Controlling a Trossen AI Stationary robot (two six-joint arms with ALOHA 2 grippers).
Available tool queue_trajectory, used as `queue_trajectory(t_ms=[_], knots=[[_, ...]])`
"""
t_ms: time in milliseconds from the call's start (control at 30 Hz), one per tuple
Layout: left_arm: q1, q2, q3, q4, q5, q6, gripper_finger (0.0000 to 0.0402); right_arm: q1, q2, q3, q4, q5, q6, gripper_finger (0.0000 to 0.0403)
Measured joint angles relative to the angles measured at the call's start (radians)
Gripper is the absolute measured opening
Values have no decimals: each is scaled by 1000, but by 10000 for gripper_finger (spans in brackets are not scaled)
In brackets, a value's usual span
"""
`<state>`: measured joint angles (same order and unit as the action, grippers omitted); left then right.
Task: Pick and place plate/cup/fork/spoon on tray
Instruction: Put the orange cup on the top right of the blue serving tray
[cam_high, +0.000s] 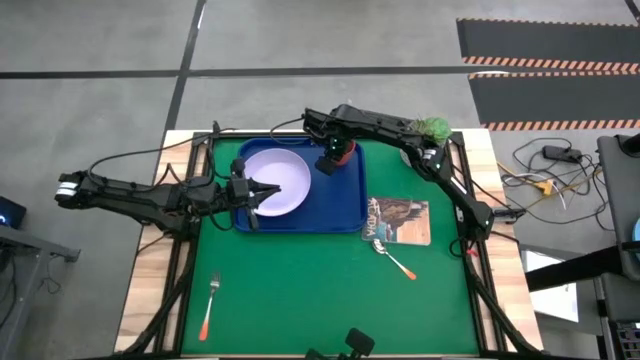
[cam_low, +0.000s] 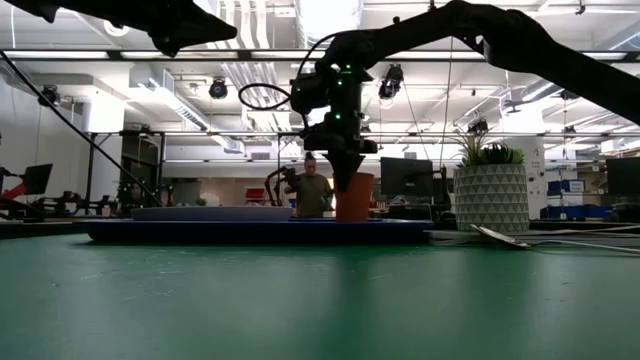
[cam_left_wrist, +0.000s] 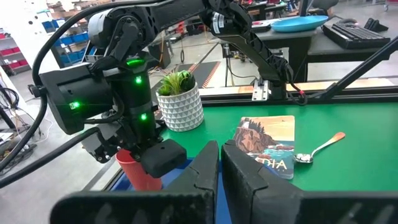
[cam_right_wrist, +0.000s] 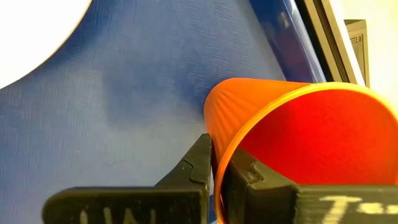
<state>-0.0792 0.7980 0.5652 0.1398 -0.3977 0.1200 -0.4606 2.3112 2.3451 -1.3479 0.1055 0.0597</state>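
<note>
The blue tray (cam_high: 340, 205) lies on the green mat. The pale plate (cam_high: 280, 172) lies flat on the tray's left half. The orange-red cup (cam_high: 346, 153) stands in the tray's far right corner, and my right gripper (cam_high: 333, 160) is shut on it. My left gripper (cam_high: 262, 197) hangs shut and empty, raised over the plate's left side. The fork (cam_high: 210, 305) lies on the mat near the front left. The spoon (cam_high: 393, 258) lies on the mat just below the booklet. My right gripper pinches the cup's wall at the rim (cam_right_wrist: 219, 134), one finger inside the cup and one outside. The fingers come from above, pointing down. The cup is upright with its base at the tray's floor (cam_low: 354, 215); I cannot tell whether it rests there.
A printed booklet (cam_high: 400, 220) lies right of the tray. A white pot with a green plant (cam_high: 432, 128) stands at the far right corner. A person (cam_low: 312, 190) stands in the room beyond the table. Open green mat lies between fork and spoon.
</note>
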Motion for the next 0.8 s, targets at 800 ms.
queue_trajectory(t_ms=[800], knots=[[0, 0, 0, 0, 0, -2, 1, 0, -1, 0, 0, 0, -2, 15]])
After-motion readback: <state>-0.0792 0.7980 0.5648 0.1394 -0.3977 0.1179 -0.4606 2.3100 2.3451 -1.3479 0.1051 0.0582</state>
